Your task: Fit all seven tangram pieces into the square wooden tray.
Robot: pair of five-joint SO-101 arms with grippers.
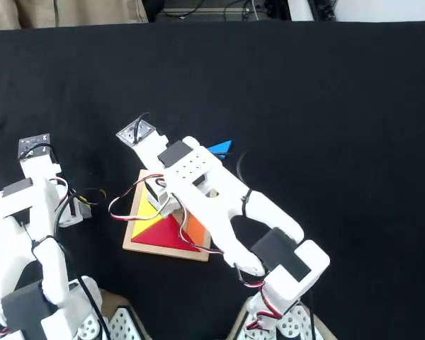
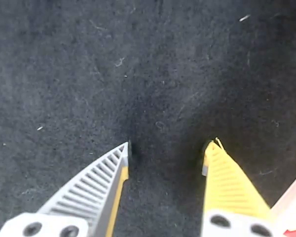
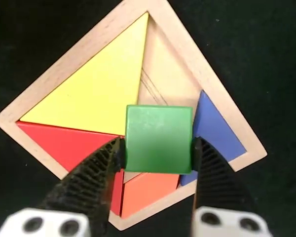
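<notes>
The square wooden tray [image 3: 213,88] holds a large yellow triangle [image 3: 96,94], a red triangle [image 3: 59,144], an orange piece [image 3: 149,191] and a blue piece [image 3: 216,129]. My right gripper [image 3: 158,145] is shut on a green square [image 3: 159,133], held over the tray's middle beside a bare patch of tray floor. From above, the right arm covers much of the tray [image 1: 143,244], with yellow [image 1: 147,209] and red [image 1: 163,232] showing. A small blue triangle [image 1: 220,149] lies on the cloth behind the tray. My left gripper [image 2: 167,148] is open over bare cloth, left of the tray.
Black cloth covers the whole table [image 1: 326,106]. The left arm [image 1: 28,212] stands at the near left, its gripper [image 1: 72,210] a short way from the tray's left corner. The tray's edge [image 2: 292,206] shows in the left wrist view.
</notes>
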